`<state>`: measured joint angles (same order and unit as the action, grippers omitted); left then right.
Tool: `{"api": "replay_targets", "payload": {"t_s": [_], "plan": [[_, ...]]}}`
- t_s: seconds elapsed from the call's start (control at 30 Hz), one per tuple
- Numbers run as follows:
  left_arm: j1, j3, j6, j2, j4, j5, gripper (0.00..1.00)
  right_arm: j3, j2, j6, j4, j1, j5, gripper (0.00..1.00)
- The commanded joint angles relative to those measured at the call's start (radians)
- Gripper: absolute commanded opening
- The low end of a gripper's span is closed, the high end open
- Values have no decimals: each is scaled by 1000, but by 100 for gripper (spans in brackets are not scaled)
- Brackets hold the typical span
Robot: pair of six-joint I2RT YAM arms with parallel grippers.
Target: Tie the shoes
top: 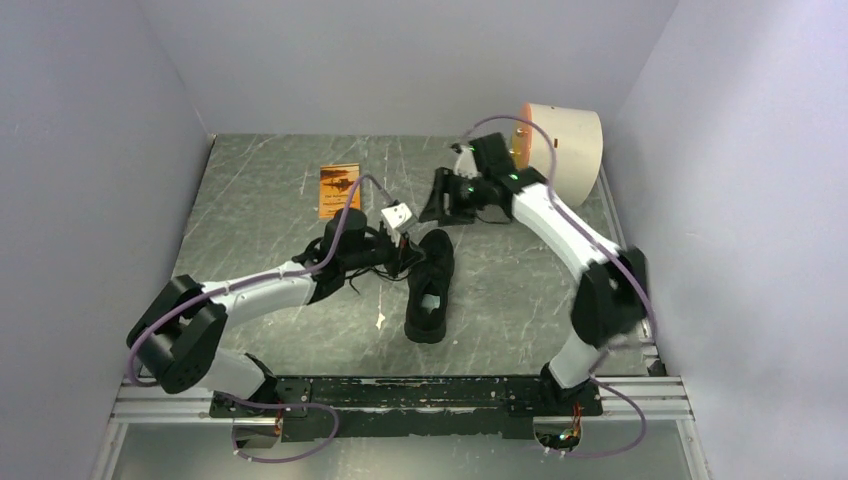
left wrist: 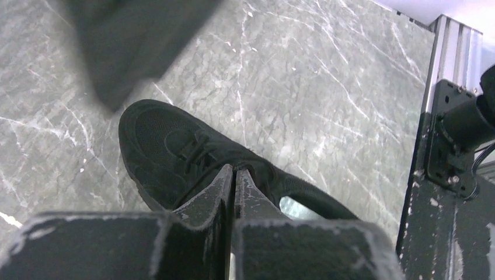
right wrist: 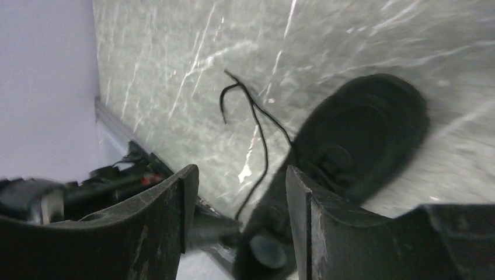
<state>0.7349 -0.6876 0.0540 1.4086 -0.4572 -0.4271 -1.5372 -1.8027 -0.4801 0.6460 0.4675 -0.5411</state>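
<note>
The black shoe [top: 430, 288] lies mid-table [top: 520, 290], its long axis running near to far, toe away from the arm bases and heel opening towards them. The left hand [left wrist: 234, 172] is pinched shut above the shoe's throat. The right hand [right wrist: 240, 175], fingers apart and empty, hovers beyond the toe. Walls [top: 90, 200] close three sides, and bare table lies right of the shoe.

In the left wrist view the sneaker [left wrist: 175, 146] loses part of its heel behind the fingers [left wrist: 204, 195] of the left gripper [left wrist: 234, 172] at 6 o'clock, and whether those pressed-together tips pinch anything cannot be told (black on black); the dark mass [left wrist: 128, 41] at 11 o'clock is too blurred to name. The right wrist view is smeared, the sneaker a dark blot, its lace [right wrist: 262, 143] lost toward 6 o'clock. From above, the orange card [top: 339, 189] carries print too small to read.
</note>
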Motion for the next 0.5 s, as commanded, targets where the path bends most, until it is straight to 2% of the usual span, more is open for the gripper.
{"api": "replay_targets", "payload": {"t_s": [0.0, 0.1, 0.2, 0.4, 0.47], "plan": [[-28, -124, 85, 60, 194, -16, 5, 344, 356, 158, -238, 30, 167, 60], [-49, -166, 119, 122, 238, -84, 5, 583, 552, 216, -475, 85, 209, 58], [-75, -208, 140, 177, 289, -134, 5, 702, 679, 263, -609, 157, 275, 58], [-120, -298, 163, 272, 383, -185, 5, 710, 734, 372, -542, 297, 337, 58], [-126, -334, 160, 295, 416, -192, 5, 717, 751, 376, -521, 350, 399, 57]]}}
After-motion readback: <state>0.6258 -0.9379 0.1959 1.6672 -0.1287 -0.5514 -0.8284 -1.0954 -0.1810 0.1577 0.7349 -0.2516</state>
